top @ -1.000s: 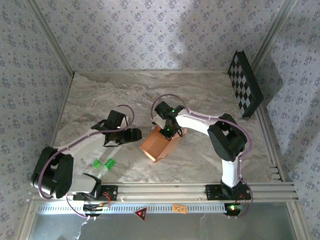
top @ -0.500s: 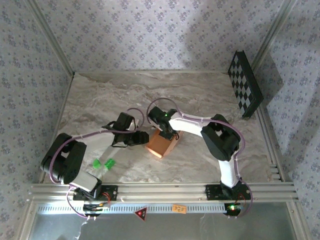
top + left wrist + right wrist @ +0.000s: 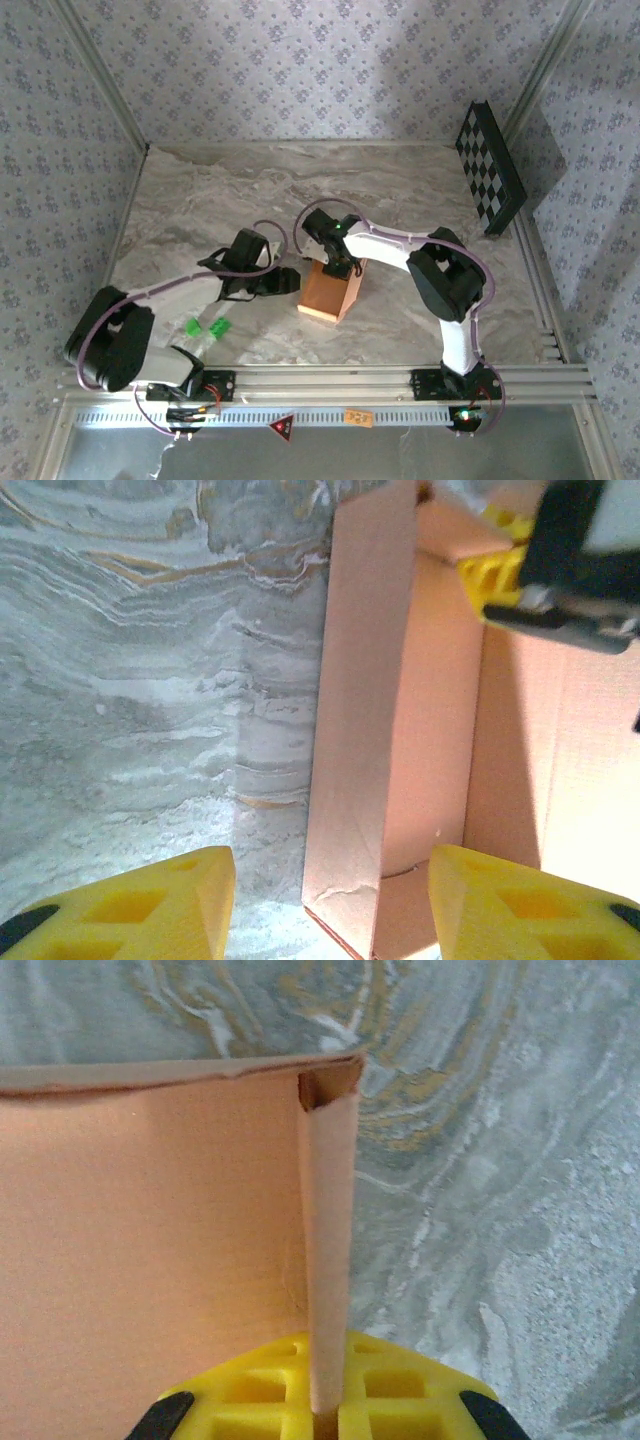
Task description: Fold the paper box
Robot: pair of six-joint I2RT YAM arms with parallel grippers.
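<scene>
Marbled surface (image 3: 200, 195) is seen beneath the paper box (image 3: 330, 292) at its middle. One wall is pinched by the right pincer (image 3: 325, 1405), seemingly to steady it, while the left pincer (image 3: 330, 875) is spread astride another wall.

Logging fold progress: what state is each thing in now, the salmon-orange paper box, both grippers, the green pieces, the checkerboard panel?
salmon-orange paper box: partly folded, walls raised, top open, resting on the marbled table.
left gripper: open, astride one box wall.
right gripper: shut on a box wall.
small bright green pieces: lying loose on the table.
black-and-white checkerboard panel: standing on edge at the table's right side.
</scene>
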